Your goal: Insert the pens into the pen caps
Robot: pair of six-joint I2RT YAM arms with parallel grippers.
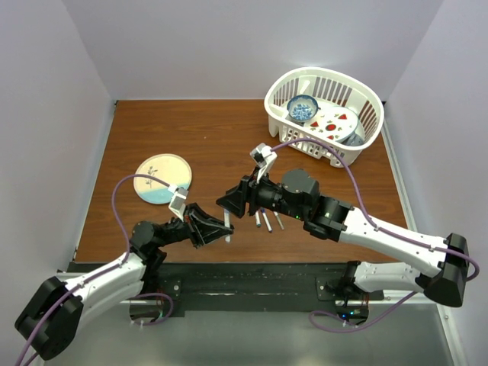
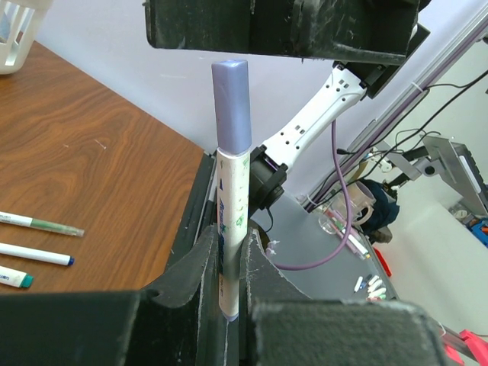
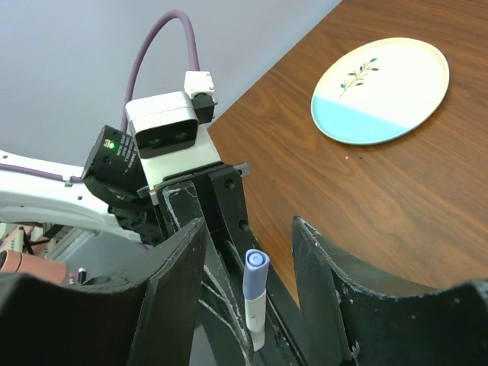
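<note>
My left gripper (image 2: pixel 231 263) is shut on a white pen (image 2: pixel 232 221) that stands upright between its jaws. A lavender pen cap (image 2: pixel 231 103) sits on the pen's top end. My right gripper (image 3: pixel 248 226) is open and straddles that cap (image 3: pixel 255 276), with a gap on each side and neither finger touching it. From above, the two grippers meet nose to nose near the table's front middle, left (image 1: pixel 221 227) and right (image 1: pixel 233 203). Three more pens (image 1: pixel 268 221) lie on the wood just right of them; in the left wrist view one pen (image 2: pixel 42 224) has a green end and another (image 2: pixel 34 254) a dark tip.
A round cream and light-blue plate (image 1: pixel 162 179) lies at the left of the table. A white basket (image 1: pixel 358 103) with dishes in it stands at the back right. The table's near edge and the arms' black base rail (image 1: pixel 252 276) run just below the grippers.
</note>
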